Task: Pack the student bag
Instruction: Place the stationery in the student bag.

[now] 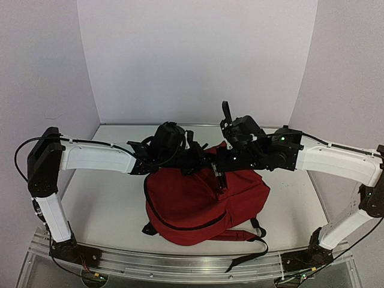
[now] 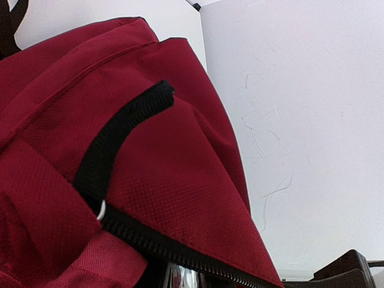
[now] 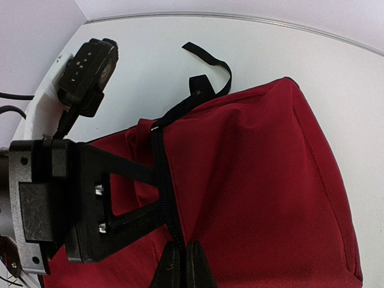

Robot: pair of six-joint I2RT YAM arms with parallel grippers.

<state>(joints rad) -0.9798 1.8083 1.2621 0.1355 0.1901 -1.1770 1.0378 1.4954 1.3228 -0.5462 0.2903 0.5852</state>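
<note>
Zipper step, judged in hand: the student bag lies on the tabletop beneath both jaws, the right gripper jaws pinching its zipper seam, the left gripper jaw state indeterminate; the next move probably calls for a steady pull along the zipper.

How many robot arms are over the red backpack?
2: left arm reaching in from the left side, right arm from the right, meeting above the backpack's far edge.

Overhead view looks down; both wrist views crowd the student bag
</note>
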